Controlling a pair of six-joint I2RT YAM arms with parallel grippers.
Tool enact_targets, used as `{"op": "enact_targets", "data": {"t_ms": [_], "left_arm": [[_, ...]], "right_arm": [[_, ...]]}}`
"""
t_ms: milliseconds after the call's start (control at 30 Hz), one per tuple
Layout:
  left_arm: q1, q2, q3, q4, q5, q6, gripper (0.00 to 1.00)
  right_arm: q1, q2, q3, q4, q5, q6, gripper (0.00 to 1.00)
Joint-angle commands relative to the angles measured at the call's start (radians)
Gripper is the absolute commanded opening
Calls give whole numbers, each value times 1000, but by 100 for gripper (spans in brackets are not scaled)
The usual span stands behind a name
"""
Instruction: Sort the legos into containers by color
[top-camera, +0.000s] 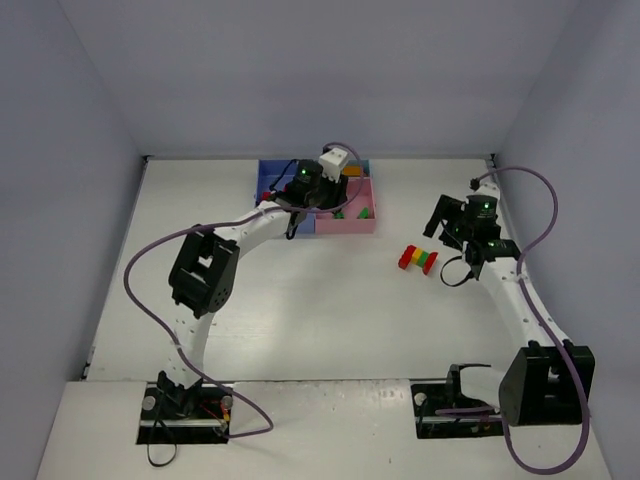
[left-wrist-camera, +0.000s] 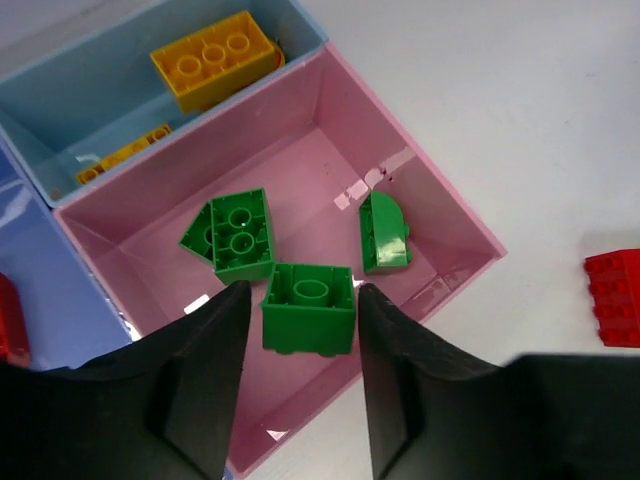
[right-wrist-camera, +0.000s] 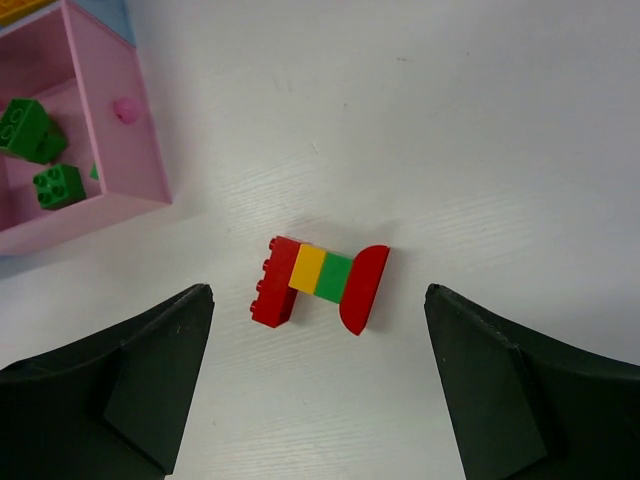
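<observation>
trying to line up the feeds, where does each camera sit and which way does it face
Top external: above and behind the bases, facing down over the table; both arms show.
Left wrist: looks down into the pink tray; its left end effector flanks a green brick.
Right wrist: looks down at the multi-colour stack; right end effector open.
All three views share the pink tray.

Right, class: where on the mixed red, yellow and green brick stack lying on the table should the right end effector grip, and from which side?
Come straight down on the joined plastic brick stack lying flat. Close across its narrow yellow-green middle, where the sides are flat and parallel. The rounded red end would probably slip.
</observation>
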Motion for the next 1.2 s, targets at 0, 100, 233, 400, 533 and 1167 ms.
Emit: {"op": "enact_targets", "data": {"t_ms": [0, 100, 233, 400, 533, 1167], "left_arm": [[-9, -14, 85, -16, -43, 3, 42], [-10, -4, 95, -23, -51, -2, 54], [-15, -33, 95, -42, -64, -2, 59], [-20, -139, 57, -98, -69, 3, 59], [-21, -337, -67, -112, -120, -12, 59], [-21, -883, -572, -288, -167, -54, 65]], "right_arm": [[-7, -1, -6, -3, 29, 14, 84], [-7, 25, 1, -3, 5, -5, 83], [-7, 71, 36, -3, -75, -41, 82], [19, 151, 120, -58, -138, -182, 80], [73, 258, 252, -166, -138, -322, 82], [29, 455, 338, -307, -219, -928, 68]]}}
